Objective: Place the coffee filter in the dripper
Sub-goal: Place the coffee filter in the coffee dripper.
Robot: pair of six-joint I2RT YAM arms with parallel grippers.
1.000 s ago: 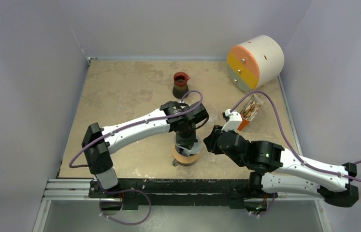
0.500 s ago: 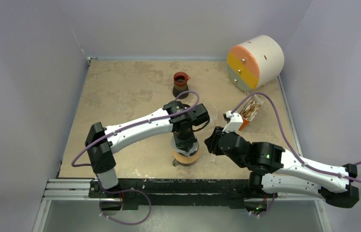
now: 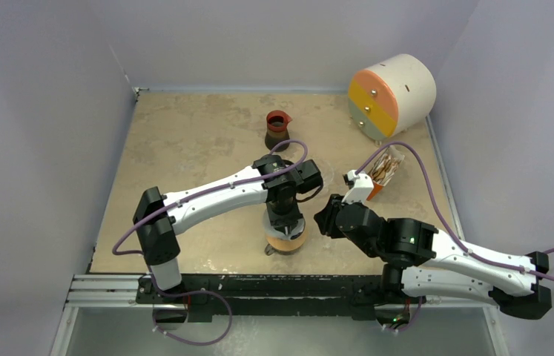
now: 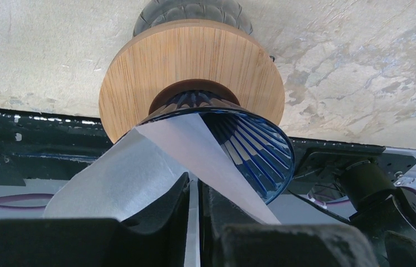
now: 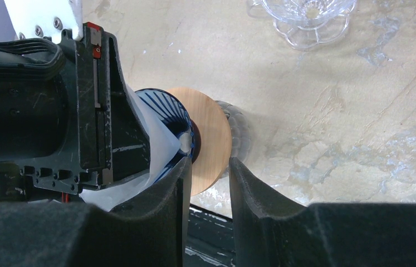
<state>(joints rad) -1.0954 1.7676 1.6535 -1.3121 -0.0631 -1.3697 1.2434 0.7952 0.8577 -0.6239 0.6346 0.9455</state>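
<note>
The deep-blue ribbed dripper (image 4: 255, 147) sits in a flat wooden ring (image 4: 194, 61) on a glass base near the table's front edge, under my left gripper in the top view (image 3: 285, 239). My left gripper (image 4: 194, 186) is shut on a white paper coffee filter (image 4: 138, 167), whose folded point reaches into the dripper's mouth. From above, my left gripper (image 3: 285, 219) hangs directly over the dripper. My right gripper (image 5: 208, 169) is open, just right of the dripper (image 5: 166, 108), its fingers in the air clear of the wooden ring. The filter (image 5: 158, 147) shows there too.
A dark pitcher with a red rim (image 3: 277, 127) stands behind the left arm. A white drum with orange, yellow and green drawer fronts (image 3: 391, 95) is at the back right. An orange-based holder of wooden sticks is beside the right arm. A clear glass dripper (image 5: 306, 16) lies nearby.
My left gripper has shifted slightly right and down over the dripper with the filter in it. The right arm has barely moved.
</note>
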